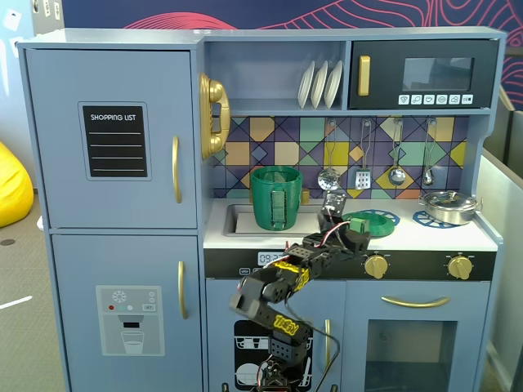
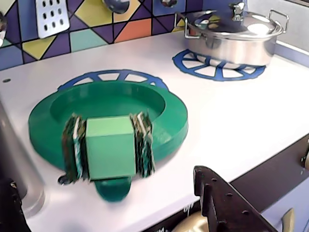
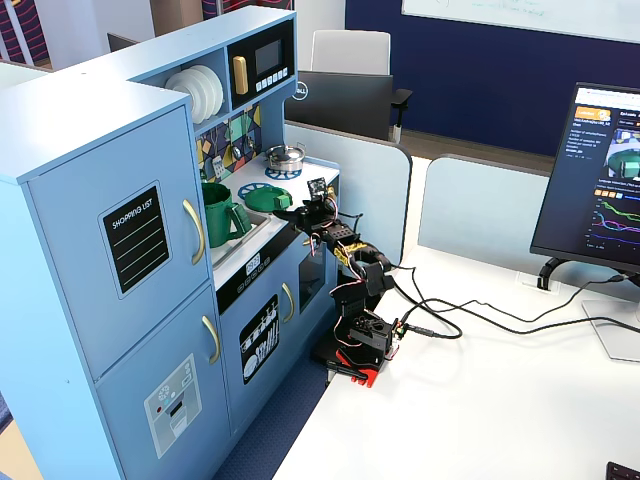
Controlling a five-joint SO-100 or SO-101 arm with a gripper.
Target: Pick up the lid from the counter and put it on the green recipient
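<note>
The lid [image 2: 145, 104] is a flat green disc lying on a blue burner ring [image 2: 111, 77] on the white counter, its blocky light-green knob [image 2: 110, 147] flanked by striped pads. It also shows in a fixed view [image 1: 377, 219] and in the other [image 3: 262, 198]. My gripper [image 2: 104, 179] is open, its black fingers [image 2: 217, 198] low at either side of the wrist view, just short of the knob and apart from it. In a fixed view the gripper [image 1: 347, 233] reaches over the counter's front edge. The green recipient [image 1: 275, 198] stands upright in the sink, left of the lid, also visible in the other fixed view [image 3: 217, 212].
A shiny silver pot [image 2: 231, 29] with its own lid sits on a second blue ring [image 2: 217, 70] to the right; it also shows in a fixed view [image 1: 448, 206]. The sink's rim [image 2: 24, 198] lies left of the lid. Utensils [image 1: 364, 175] hang on the tiled back wall.
</note>
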